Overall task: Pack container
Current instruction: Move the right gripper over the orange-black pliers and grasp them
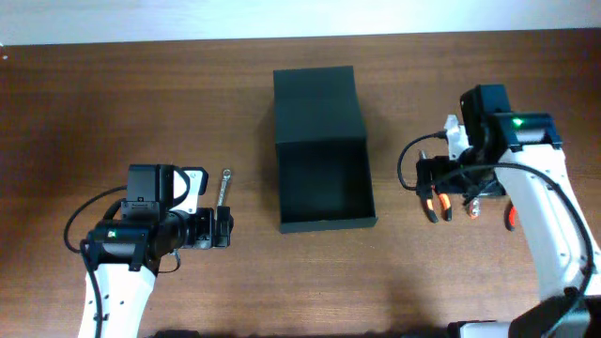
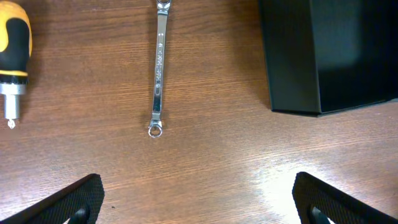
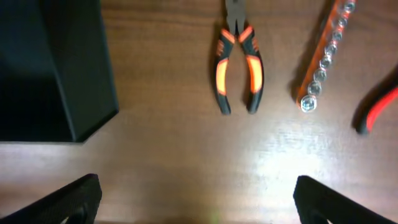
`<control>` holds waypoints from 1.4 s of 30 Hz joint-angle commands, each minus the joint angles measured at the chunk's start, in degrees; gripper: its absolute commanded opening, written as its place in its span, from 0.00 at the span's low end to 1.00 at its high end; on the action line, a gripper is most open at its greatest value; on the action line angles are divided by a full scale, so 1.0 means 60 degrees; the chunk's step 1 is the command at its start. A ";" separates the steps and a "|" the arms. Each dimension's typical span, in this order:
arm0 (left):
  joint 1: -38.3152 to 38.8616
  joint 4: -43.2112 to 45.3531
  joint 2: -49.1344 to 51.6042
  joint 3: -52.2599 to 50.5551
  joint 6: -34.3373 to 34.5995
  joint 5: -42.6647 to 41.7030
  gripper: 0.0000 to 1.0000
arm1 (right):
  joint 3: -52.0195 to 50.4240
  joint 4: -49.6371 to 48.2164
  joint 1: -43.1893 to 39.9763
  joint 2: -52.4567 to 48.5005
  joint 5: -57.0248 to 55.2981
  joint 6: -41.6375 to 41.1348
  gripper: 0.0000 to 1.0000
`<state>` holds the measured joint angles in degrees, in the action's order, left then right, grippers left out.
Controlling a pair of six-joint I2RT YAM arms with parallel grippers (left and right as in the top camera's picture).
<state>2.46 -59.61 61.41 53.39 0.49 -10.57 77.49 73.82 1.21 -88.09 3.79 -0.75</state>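
Note:
The container (image 1: 324,174) is a dark green-black box in the middle of the table, open, with its flap lid (image 1: 315,101) laid back. It also shows in the left wrist view (image 2: 329,56) and the right wrist view (image 3: 56,68). My left gripper (image 1: 223,228) is open and empty above bare wood (image 2: 199,199), left of the box. A silver wrench (image 1: 224,186) lies just ahead of it (image 2: 158,68). My right gripper (image 1: 427,176) is open and empty (image 3: 196,199), right of the box. Orange-and-black pliers (image 3: 238,62) lie ahead of it.
A yellow-and-black screwdriver (image 2: 13,50) lies left of the wrench. An orange socket rail (image 3: 326,56) and a red-handled tool (image 3: 376,109) lie right of the pliers (image 1: 437,207). The table's far edge runs behind the box lid.

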 commanded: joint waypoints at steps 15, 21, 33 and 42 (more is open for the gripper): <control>-0.0015 0.0171 -0.0004 0.0186 -0.0237 -0.0062 0.99 | -0.3956 -0.4488 0.0047 -0.0080 -0.0171 0.0448 0.99; -0.0015 0.0171 -0.0004 0.0186 -0.0237 -0.0062 0.99 | -0.4007 -0.4874 0.0047 -0.0484 -0.0171 0.0441 0.99; -0.0015 0.0178 -0.0004 0.0186 -0.0237 -0.0062 0.99 | -0.4007 -0.5526 0.0047 -0.2065 -0.0138 0.0302 1.00; -0.0015 0.0178 -0.0004 0.0186 -0.0237 -0.0062 0.99 | -0.4007 -0.5741 0.0047 -0.2095 -0.0135 0.0302 0.67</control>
<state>2.46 -58.61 61.41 53.47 -0.01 -10.55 54.19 39.55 1.39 -99.29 2.09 1.45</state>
